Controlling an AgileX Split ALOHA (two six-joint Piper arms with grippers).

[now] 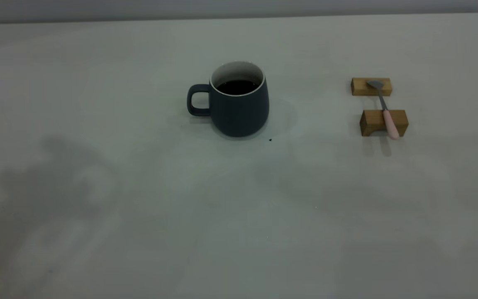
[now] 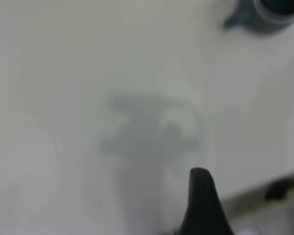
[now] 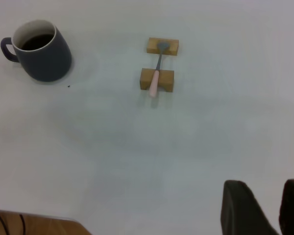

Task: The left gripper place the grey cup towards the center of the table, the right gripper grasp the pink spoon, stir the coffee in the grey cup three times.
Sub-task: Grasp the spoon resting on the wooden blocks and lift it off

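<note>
A squat slate-grey matte cup (image 1: 239,104) with a white inside and a pale rim is seen standing upright near the middle of the broad off-white matte surface (image 1: 139,207), its loop handle turned towards the left side of the exterior view. Dark, almost black coffee (image 1: 237,87) is held in it, well below the rim. A tiny dark speck (image 1: 270,140) is seen on the surface just beside the cup's base.

Well apart from the cup, towards the right, two small wooden blocks are set one behind the other. A slim spoon with a pale pink handle and grey metal neck and bowl (image 1: 385,109) is laid across them: the bowl is rested on the farther wooden block (image 1: 361,86), the handle on the nearer wooden block (image 1: 374,121), with the handle's end jutting past it.

Neither arm is shown in the exterior view. In the left wrist view one dark fingertip of the left gripper (image 2: 202,205) is seen above bare surface, with the cup far off at the frame's edge; whether its jaws are open or closed cannot be told. In the right wrist view the right gripper (image 3: 280,208) is held above bare surface, far from spoon and cup, its two dark jaws parted with nothing between them.
</note>
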